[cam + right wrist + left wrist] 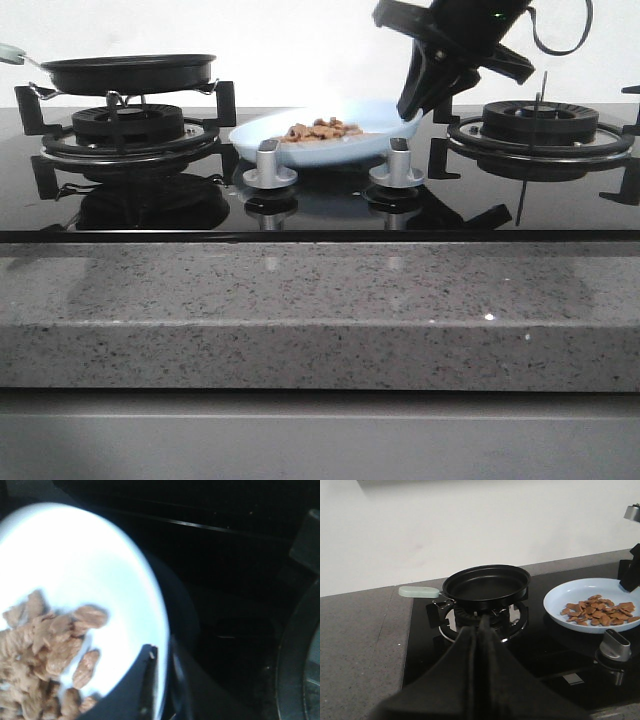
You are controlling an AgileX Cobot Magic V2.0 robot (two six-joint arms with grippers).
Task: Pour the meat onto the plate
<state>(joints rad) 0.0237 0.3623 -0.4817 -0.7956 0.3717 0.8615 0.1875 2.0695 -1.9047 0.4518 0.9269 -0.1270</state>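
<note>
The pale blue plate [258, 135] sits at the middle of the hob between the two burners, with the meat [322, 131] heaped on it. My right gripper [412, 108] is slightly open around the plate's right rim. In the right wrist view one finger lies inside the plate [90, 565] and one outside, with the gripper [162, 652] beside the meat [45, 650]. My left gripper [479, 627] is shut and empty, held back from the hob's near side. In its view the plate [560, 597] and the meat [600, 612] lie to the right.
An empty black frying pan [130, 72] with a pale green handle [417, 592] rests on the left burner [128, 125]. The right burner [540, 125] is bare. Two silver knobs [269, 165] [398, 163] stand in front of the plate. A grey stone counter edge [320, 300] runs along the front.
</note>
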